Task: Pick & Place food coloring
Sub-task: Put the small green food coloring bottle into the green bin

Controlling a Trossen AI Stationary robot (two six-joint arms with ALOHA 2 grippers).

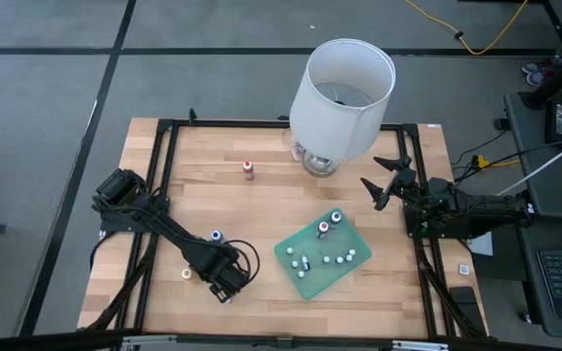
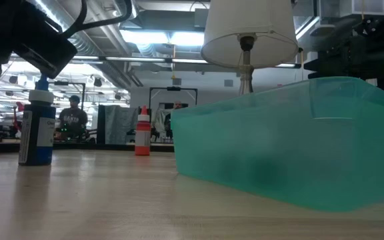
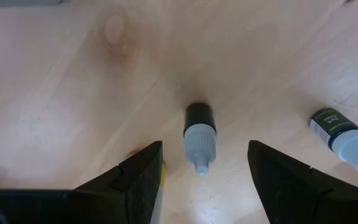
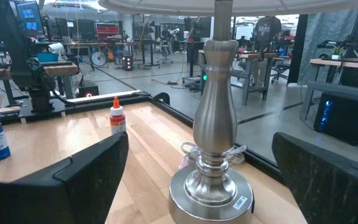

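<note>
Tabletop (image 1: 261, 210): 1, pale wood in a black frame.

Lamp (image 1: 342, 93): 1, white shade on a metal base, at the far edge, right of middle.

Green tray (image 1: 305, 278): 1, translucent, near the front, right of middle; it holds several small bottles, about 10 as far as the high view shows.

Left hand (image 3: 204, 177): low over the front-left tabletop, fingers parted about halfway, pinching nothing.

Right hand (image 1: 386, 180): waiting at the right edge beside the lamp, fingers spread wide, empty.

Food coloring bottles outside the tray, 4 seen in the high view:
- 1 red-topped bottle (image 1: 249, 171), upright near the far edge, left of the lamp.
- 1 blue-topped bottle (image 1: 217, 237), upright just beside the left arm.
- 1 yellowish-topped bottle (image 1: 186, 275), by the left hand.
- 1 whitish-topped bottle (image 3: 199, 137), upright between the left hand's fingers, untouched.

Handling, judged: light, stiff plastic, smooth and round, so it is apt to roll or skid. Best gripped across the dark body, not the tapered tip.
</note>
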